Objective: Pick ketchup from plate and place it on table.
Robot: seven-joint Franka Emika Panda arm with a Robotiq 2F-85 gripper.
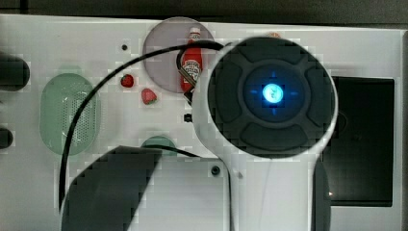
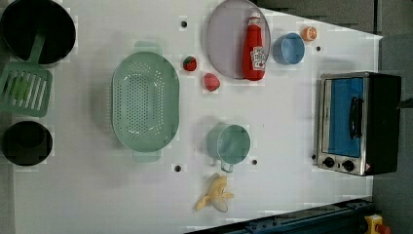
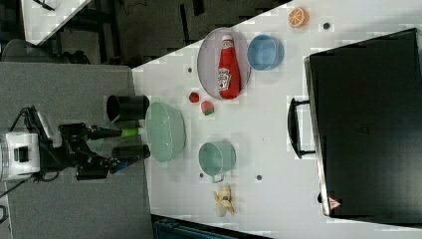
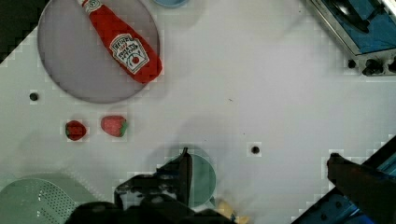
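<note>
The ketchup (image 2: 255, 48) is a slim red bottle with a white cap and whitish label. It lies flat along one side of the pale lilac-grey plate (image 2: 225, 44), also seen as ketchup (image 4: 126, 46) on plate (image 4: 79, 70) in the wrist view. My gripper (image 4: 259, 156) hangs open high above the white table (image 2: 287, 126), over the spot beside the teal cup (image 4: 203, 175). It is well away from the bottle and holds nothing. In the top view my arm's round body (image 1: 272, 94) hides the table just right of the ketchup (image 1: 192, 65).
Two strawberries (image 2: 190, 63) (image 2: 211, 82) lie between the plate and the green perforated basket (image 2: 145, 101). A blue bowl (image 2: 288, 48) and an orange slice (image 2: 309, 33) sit past the plate. A toaster oven (image 2: 358, 123), teal cup (image 2: 231, 144) and banana (image 2: 215, 194) stand further off.
</note>
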